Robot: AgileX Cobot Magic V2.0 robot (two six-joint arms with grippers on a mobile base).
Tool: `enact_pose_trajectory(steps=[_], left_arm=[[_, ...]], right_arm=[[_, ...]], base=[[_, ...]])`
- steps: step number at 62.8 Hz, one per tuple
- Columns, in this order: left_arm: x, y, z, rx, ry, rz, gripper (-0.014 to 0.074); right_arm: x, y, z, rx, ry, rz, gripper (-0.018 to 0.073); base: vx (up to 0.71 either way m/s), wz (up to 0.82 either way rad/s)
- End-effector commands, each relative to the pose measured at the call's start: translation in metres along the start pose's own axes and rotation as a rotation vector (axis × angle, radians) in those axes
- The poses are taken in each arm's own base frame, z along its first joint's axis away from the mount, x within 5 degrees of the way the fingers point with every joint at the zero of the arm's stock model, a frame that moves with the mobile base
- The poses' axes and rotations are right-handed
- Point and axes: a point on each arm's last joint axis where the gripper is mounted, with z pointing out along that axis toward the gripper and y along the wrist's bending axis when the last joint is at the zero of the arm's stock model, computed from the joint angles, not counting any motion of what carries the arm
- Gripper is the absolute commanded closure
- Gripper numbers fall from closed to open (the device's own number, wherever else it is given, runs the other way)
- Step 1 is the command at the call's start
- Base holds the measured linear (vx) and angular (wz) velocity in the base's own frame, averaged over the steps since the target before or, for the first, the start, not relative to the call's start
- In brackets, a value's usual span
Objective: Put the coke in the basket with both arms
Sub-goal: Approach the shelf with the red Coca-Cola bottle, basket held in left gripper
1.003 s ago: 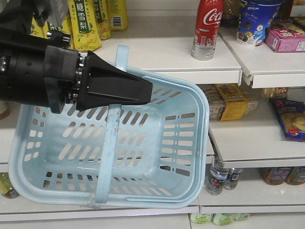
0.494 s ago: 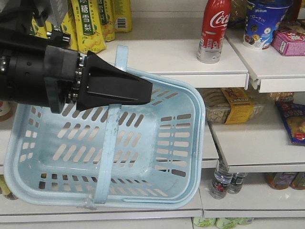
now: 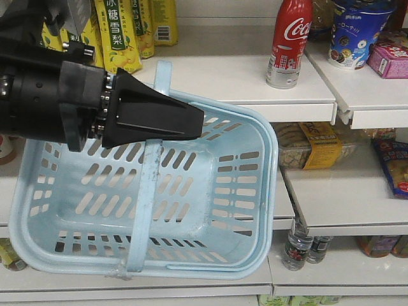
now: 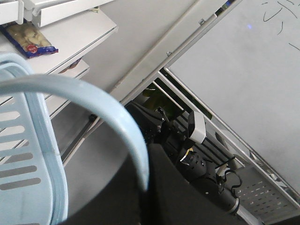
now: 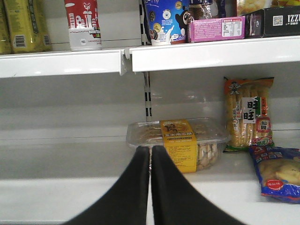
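Coke (image 3: pixel 290 41): slim red bottle-shaped can, white script logo, silver base with a red pattern. It stood upright on the upper shelf (image 3: pixel 223 80), just left of a blue tub (image 3: pixel 354 32), above and to the right of the basket (image 3: pixel 271 166), well apart from both grippers.

Left gripper (image 3: pixel 199 121): a tapered black wedge lying across the basket's mouth. The strap handle (image 3: pixel 152 172) ran behind it, and the fingers appeared pinched on that strap. The basket hung tilted, open side toward the front camera.

Right gripper (image 5: pixel 150 149): fingers pressed together with only a hairline between them, holding nothing, pointed at a clear tray (image 5: pixel 176 140) with a yellow label.

Left wrist view alone showed the handle (image 4: pixel 93 101) arching down into the dark fingers. Right wrist view caught only the coke's lower part (image 5: pixel 85 23), and the front view had no right gripper in it.
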Motion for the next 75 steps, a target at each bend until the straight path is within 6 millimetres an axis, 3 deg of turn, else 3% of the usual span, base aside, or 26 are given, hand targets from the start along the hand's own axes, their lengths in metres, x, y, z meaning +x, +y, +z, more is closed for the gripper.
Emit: enact_pose_trajectory(steps=[1, 75], left_arm=[[-0.0061, -0.0211, -0.0073, 0.07, -0.076, 0.019, 0.0603], [-0.0061, -0.0211, -0.0073, 0.07, -0.076, 0.019, 0.0603]], right_arm=[[-0.0051, -0.0002, -0.001, 0.001, -0.08, -0.011, 0.0561], [-0.0049, -0.0002, -0.001, 0.001, -0.078, -0.011, 0.0561]], base=[[0.03, -0.01], [0.02, 0.0]])
